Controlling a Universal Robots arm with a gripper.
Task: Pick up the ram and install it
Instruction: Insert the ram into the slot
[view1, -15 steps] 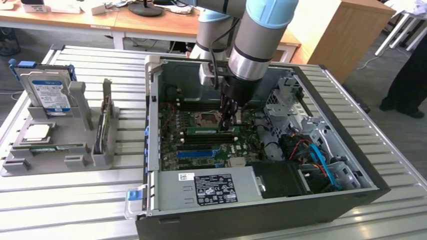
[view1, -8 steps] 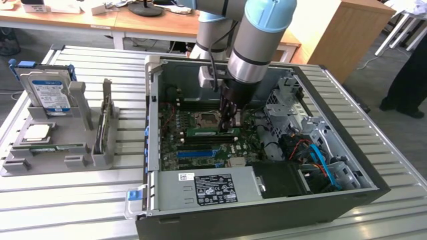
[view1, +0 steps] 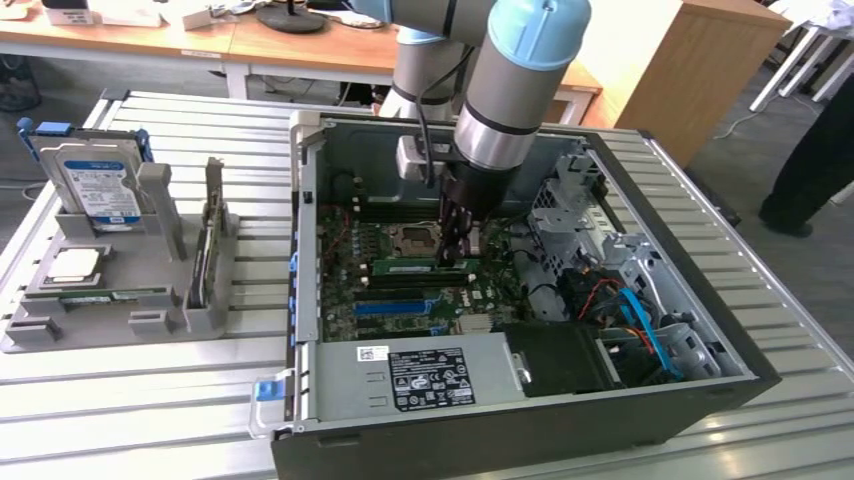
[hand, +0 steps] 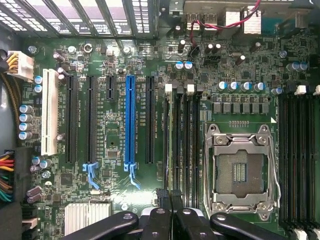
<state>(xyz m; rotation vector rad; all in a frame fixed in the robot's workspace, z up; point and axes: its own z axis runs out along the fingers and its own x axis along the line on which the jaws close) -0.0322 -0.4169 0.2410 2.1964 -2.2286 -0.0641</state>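
Bright, even room light, pretty soft overall
Glare streaks off the ribbed metal table (view1: 120, 410) in the exterior view, the inside of the PC case (view1: 534, 445) sits darker, and the motherboard (hand: 117, 125) in the wrist view is lit flat, with small shines on the capacitor tops (hand: 25, 118).

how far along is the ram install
Done: the ram is picked up and is inside the computer case. In hand: the gripper is closed on it, holding it level at the memory slots beside the CPU socket. Left: seating it. Whether it is already pressed fully into a slot cannot be told.
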